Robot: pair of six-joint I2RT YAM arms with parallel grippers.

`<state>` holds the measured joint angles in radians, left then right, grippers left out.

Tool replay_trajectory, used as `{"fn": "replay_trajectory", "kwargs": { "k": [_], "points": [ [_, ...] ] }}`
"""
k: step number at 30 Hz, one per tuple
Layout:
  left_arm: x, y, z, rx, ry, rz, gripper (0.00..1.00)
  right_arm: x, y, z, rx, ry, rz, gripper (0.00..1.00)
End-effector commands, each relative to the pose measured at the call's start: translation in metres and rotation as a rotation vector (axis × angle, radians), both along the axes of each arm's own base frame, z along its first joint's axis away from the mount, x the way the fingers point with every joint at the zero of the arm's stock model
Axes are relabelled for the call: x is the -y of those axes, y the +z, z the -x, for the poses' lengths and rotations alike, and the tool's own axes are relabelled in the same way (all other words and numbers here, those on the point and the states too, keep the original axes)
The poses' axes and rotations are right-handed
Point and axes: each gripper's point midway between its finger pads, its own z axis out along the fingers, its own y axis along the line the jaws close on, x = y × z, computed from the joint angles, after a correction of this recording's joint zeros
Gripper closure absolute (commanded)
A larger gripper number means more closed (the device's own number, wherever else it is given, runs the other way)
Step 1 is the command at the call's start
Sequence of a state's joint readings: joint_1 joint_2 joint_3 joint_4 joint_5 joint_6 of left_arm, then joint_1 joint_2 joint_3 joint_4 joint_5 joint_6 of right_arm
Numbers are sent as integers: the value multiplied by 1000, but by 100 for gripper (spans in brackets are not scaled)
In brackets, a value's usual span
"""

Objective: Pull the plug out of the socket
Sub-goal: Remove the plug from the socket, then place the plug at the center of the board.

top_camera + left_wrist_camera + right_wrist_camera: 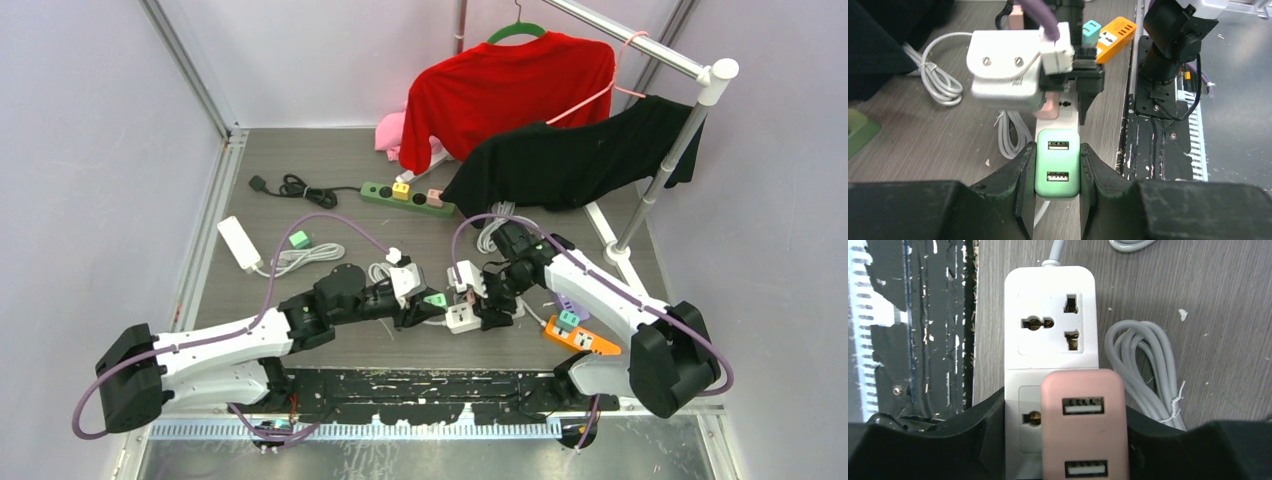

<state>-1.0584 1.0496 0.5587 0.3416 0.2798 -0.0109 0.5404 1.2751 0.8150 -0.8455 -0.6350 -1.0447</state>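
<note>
left wrist view: the left gripper [1058,150] is closed tight on the green plug [1057,170]. one black finger [1020,172] is pressed on each flat side of it. the green plug sits right between the fingers, and it looks like it is out already, so it is not plugged into the white power strip [1068,112]. the strip runs on ahead of this gripper, toward the other arm.

in the right wrist view the right gripper [1064,405] has its fingers close around the pink plug [1083,425] and the strip under it. one finger is at the strip's side and the other is at the pink plug's side. i cannot tell if it is really squeezing or just sitting there. ahead of these fingers the strip has one socket with nothing in it. a grey cord [1143,365] lies curled just beside it on the table [1208,295].

i think the green plug is a small hard box, light, with smooth, slippery sides. it will not bend or squash. its pins are free, out of the holes. the flat sides are the best place to hold it. the strip is light too.
</note>
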Motion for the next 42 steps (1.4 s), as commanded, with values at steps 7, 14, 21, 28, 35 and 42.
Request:
{"fn": "replay_trajectory", "kwargs": {
  "k": [7, 14, 21, 28, 35, 42],
  "points": [
    [-58, -30, -53, -299, 398, -37, 100, 1, 34, 6, 1, 29, -76, 99],
    [-135, -53, -104, -578, 709, 134, 100, 3, 32, 6, -6, 21, -68, 98],
    [-200, -97, -133, -760, 1126, 166, 100, 6, 31, 4, 1, 12, -59, 93],
    [-255, -117, -140, -763, 1464, 186, 93, 6, 29, 4, 0, 9, -57, 92],
    [-282, -125, -144, -775, 1607, 221, 85, 7, 28, 4, -2, 9, -54, 92],
    [-296, -131, -155, -852, 1660, 256, 72, 7, 28, 5, -4, 9, -52, 91]
  ]
}}
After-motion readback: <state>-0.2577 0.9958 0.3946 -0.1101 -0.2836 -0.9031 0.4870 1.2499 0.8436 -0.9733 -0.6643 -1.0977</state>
